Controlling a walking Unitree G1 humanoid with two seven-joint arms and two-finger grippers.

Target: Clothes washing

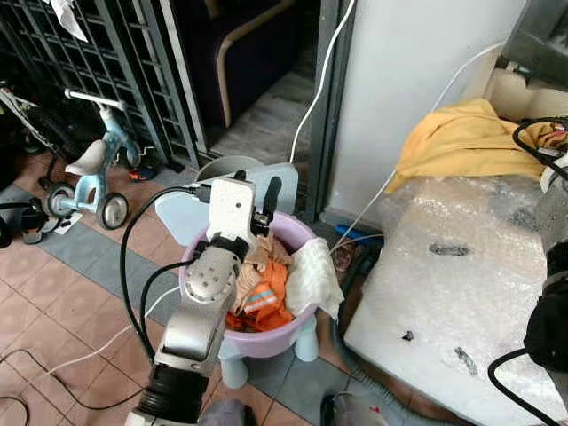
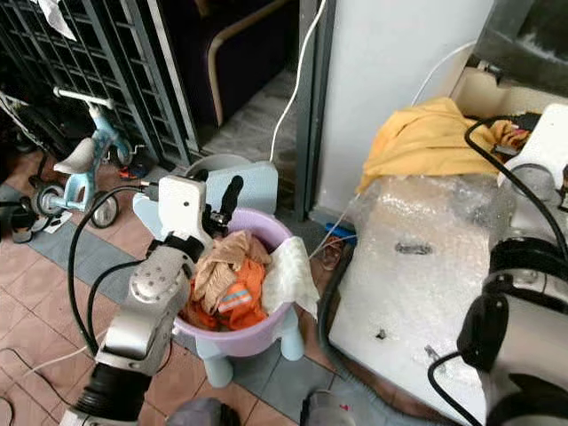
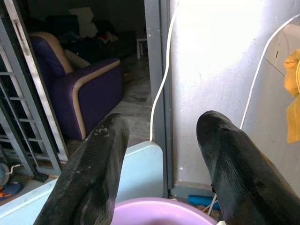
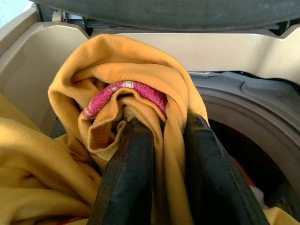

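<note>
Pinching a yellow garment [image 4: 140,75], the right claw [image 4: 164,154] overhangs the washer drum [image 4: 243,136].

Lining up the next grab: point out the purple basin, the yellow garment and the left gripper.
purple basin [image 1: 266,342]: left eye view, front outer wall.
yellow garment [image 4: 136,61]: right wrist view, bunched fold above the right gripper [image 4: 164,136].
left gripper [image 3: 161,140]: left wrist view, gap between open fingertips.

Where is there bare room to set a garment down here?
The bubble-wrapped top is mostly bare, bordered by the yellow garment behind and the wall to its left. The purple basin is heaped with clothes, the left gripper over it. The right gripper pinches the yellow garment.
</note>
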